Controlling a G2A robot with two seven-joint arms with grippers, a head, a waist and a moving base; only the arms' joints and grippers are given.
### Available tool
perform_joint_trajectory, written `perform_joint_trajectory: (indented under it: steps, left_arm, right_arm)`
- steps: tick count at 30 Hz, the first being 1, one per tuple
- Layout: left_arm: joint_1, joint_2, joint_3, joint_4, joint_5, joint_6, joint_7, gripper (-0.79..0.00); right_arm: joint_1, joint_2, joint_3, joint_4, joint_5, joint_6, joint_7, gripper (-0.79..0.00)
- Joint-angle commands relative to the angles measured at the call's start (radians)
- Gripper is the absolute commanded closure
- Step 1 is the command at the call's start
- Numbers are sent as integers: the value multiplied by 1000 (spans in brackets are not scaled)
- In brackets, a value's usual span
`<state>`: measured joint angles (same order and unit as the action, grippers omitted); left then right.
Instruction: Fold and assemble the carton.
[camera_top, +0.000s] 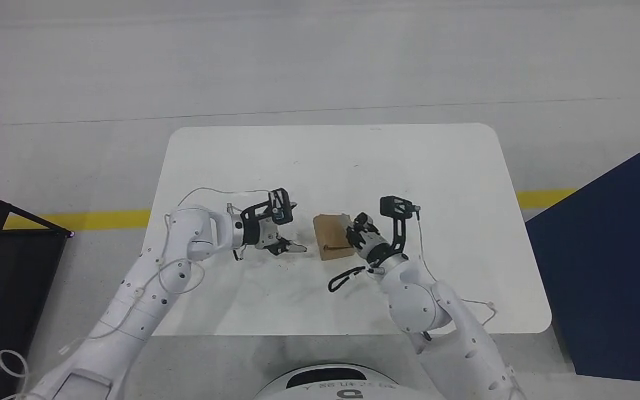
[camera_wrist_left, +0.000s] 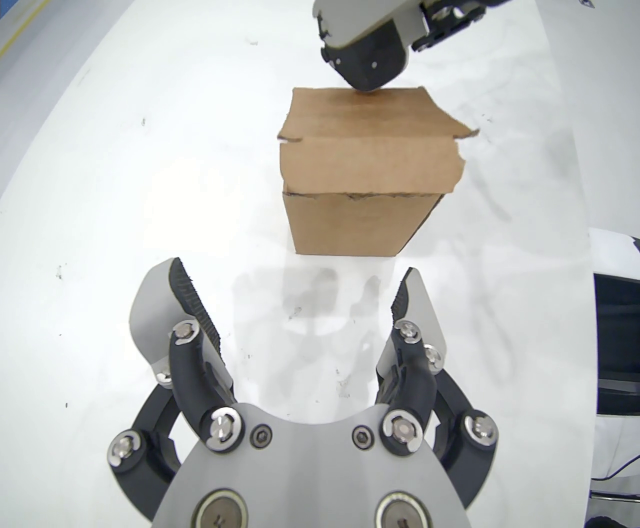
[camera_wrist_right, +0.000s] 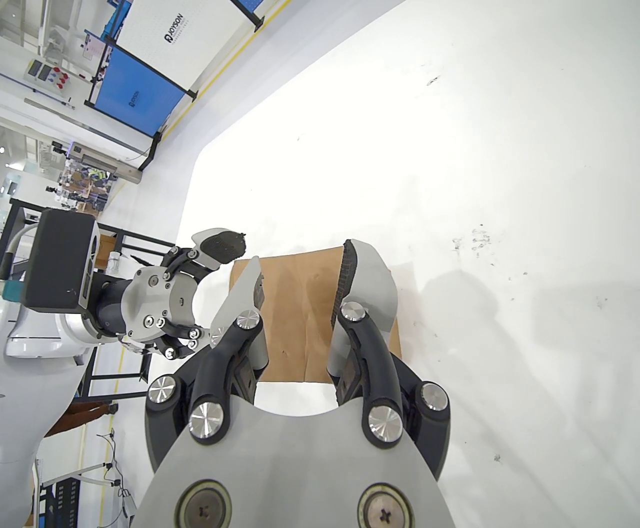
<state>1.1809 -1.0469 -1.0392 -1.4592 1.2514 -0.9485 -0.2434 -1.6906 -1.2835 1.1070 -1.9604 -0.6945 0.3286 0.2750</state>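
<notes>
Carton (camera_wrist_left: 362, 175) on table (camera_top: 400, 170), between both hands. Right hand (camera_wrist_right: 300, 260) over carton top, fingers apart, one tip touching its far edge. Left hand (camera_wrist_left: 295, 295) near carton side, spread, empty. Risk: off-centre push skids unbraced carton; ragged top flap springs up.

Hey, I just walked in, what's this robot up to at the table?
A two-armed robot is working on a small brown carton standing on the white table. The right end effector, open, touches the carton's top from above. The left end effector is open too, beside the carton and clear of it. The top flaps lie folded down, with one ragged flap edge overhanging a side.
</notes>
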Motion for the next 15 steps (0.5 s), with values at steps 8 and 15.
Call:
perform_joint_trajectory:
  steps: [8,15]
  left_arm:
    - [52,21,-62,-59,6,6,23,-785]
    - [92,32,-97,-86,10,16,50,-785]
  right_arm:
    - [-19,7,23,-14,-46,28,40,-406]
    - [-24,10,24,-15,-63,29,91,-397]
